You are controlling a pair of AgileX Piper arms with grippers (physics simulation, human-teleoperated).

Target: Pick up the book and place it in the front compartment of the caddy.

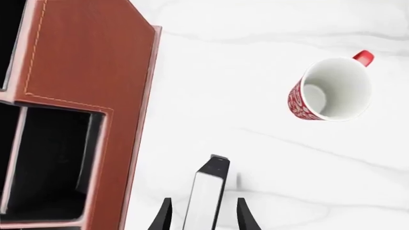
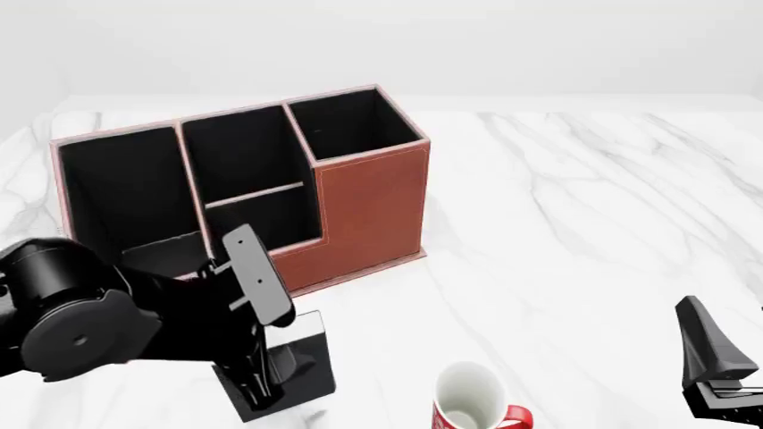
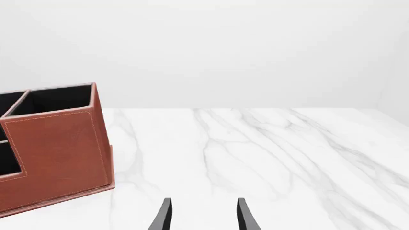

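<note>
The black book (image 1: pixel 206 194) with white page edges stands on edge on the marble table, close in front of the caddy; it also shows in the front view (image 2: pixel 304 353). My left gripper (image 1: pixel 204 203) (image 2: pixel 268 375) is open and straddles the book, with a gap showing on each side between finger and cover. The reddish-brown caddy (image 2: pixel 370 206) (image 1: pixel 83 62) (image 3: pixel 57 148) stands at the back left, with its low front compartment just beyond my left arm. My right gripper (image 3: pixel 204 206) (image 2: pixel 716 375) is open and empty at the near right.
A red-and-white mug (image 2: pixel 471 402) (image 1: pixel 332 91) stands upright near the front edge, right of the book. The bulky left arm (image 2: pixel 84 313) hides part of the caddy's front wall. Bare marble tabletop (image 2: pixel 573 232) lies right of the caddy.
</note>
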